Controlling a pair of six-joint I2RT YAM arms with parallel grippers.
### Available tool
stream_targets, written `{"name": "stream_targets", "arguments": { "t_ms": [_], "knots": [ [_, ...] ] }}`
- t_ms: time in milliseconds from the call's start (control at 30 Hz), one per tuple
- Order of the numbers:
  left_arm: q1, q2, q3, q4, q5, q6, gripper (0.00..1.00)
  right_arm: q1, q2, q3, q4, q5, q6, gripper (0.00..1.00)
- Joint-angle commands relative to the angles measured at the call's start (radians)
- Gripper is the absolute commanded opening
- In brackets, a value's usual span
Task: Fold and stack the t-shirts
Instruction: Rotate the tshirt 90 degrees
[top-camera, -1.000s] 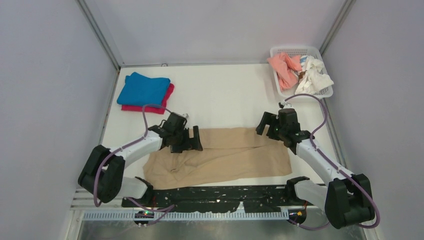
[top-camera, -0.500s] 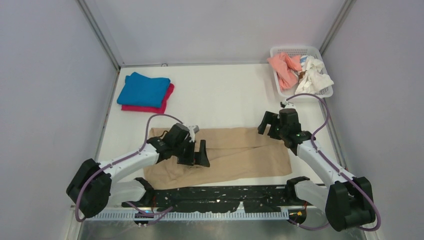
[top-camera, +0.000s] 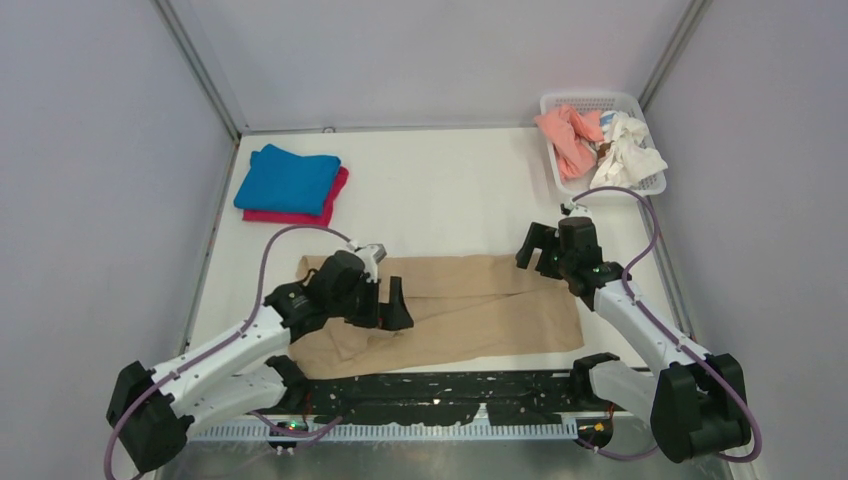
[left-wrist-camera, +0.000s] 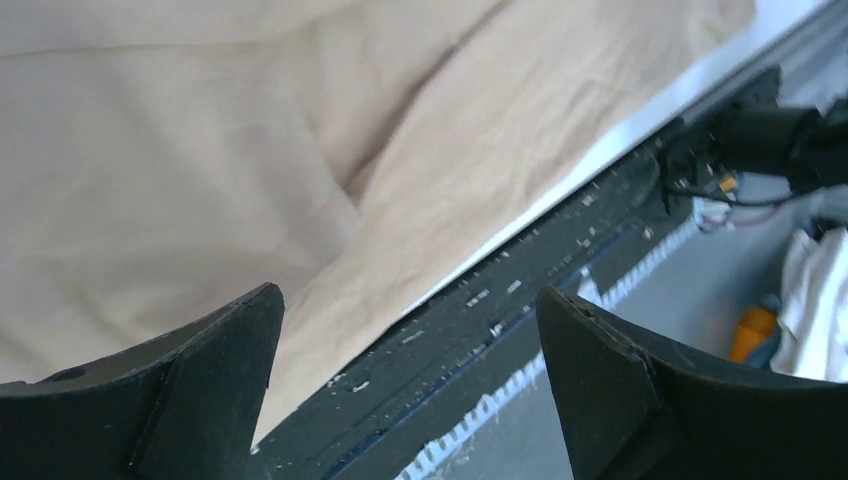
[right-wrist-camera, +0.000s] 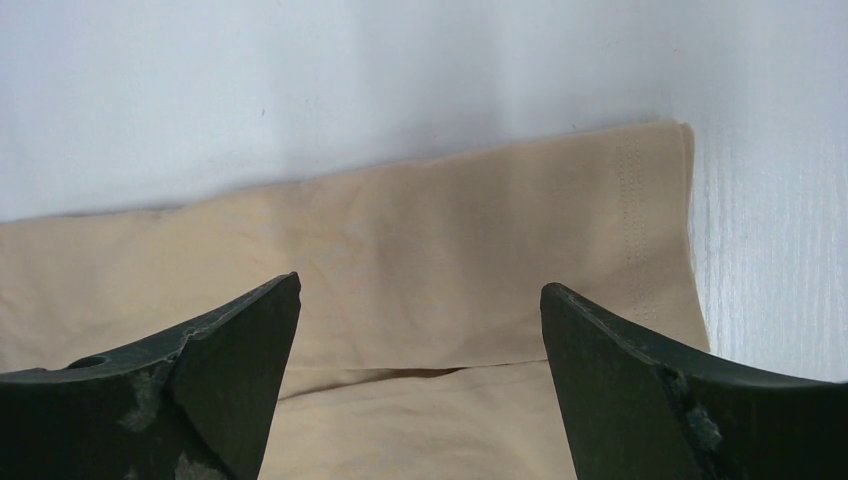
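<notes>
Surface: white table (top-camera: 440, 190), grey walls (top-camera: 100, 150) around it.
Tan t-shirt (top-camera: 480, 300): spread flat by the near edge.
Left gripper (top-camera: 382, 312): wide, empty, over the tan t-shirt's left part.
Right gripper (top-camera: 538, 255): wide, empty, over its far right corner.

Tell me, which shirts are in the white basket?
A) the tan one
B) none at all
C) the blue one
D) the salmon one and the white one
D: the salmon shirt and the white shirt lie crumpled in the basket, while the blue shirt is folded at the far left and the tan shirt is spread on the table.
</notes>
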Motion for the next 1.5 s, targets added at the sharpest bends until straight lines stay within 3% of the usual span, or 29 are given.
{"name": "stream_targets", "arguments": {
  "t_ms": [0, 67, 167, 333, 600, 767, 1000, 1133, 1233, 1300, 1367, 1467],
  "knots": [
    [0.036, -0.038, 0.024, -0.178, -0.314, -0.078, 0.99, 0.014, -0.014, 0.019, 0.044, -0.005, -0.016, 0.95],
    [0.084, -0.038, -0.007, -0.163, -0.363, -0.122, 1.0, 0.044, 0.005, 0.029, 0.053, -0.011, -0.023, 0.95],
    [0.179, -0.021, -0.08, -0.002, -0.365, -0.148, 1.0, 0.095, 0.058, 0.052, 0.085, -0.016, -0.027, 0.95],
    [0.334, 0.143, -0.132, 0.229, -0.246, -0.155, 1.0, 0.139, 0.202, 0.113, 0.121, -0.051, -0.012, 0.95],
    [0.359, 0.445, 0.026, 0.305, -0.211, -0.099, 0.99, 0.137, 0.398, 0.165, 0.114, 0.006, 0.056, 0.95],
    [0.368, 0.657, 0.253, 0.275, -0.203, -0.044, 1.0, 0.084, 0.405, 0.178, 0.074, 0.031, 0.055, 0.95],
    [0.37, 0.986, 0.727, 0.222, -0.058, 0.003, 1.0, 0.053, 0.264, 0.116, -0.03, 0.089, 0.013, 0.95],
    [0.378, 1.23, 1.056, 0.196, 0.133, -0.055, 1.0, 0.052, 0.264, 0.083, -0.068, -0.018, -0.05, 0.95],
    [0.388, 1.387, 1.316, 0.098, 0.226, -0.101, 0.93, 0.055, 0.26, 0.046, -0.016, -0.188, -0.052, 0.95],
    [0.39, 1.448, 1.439, 0.044, 0.257, -0.121, 0.98, 0.064, 0.261, 0.031, 0.005, -0.255, -0.045, 0.95],
    [0.389, 1.468, 1.49, 0.029, 0.286, -0.127, 1.0, 0.071, 0.264, 0.031, 0.006, -0.268, -0.041, 0.95],
    [0.39, 1.414, 1.444, 0.062, 0.256, -0.115, 1.0, 0.072, 0.254, 0.052, -0.023, -0.225, -0.051, 0.95]
  ]
}}
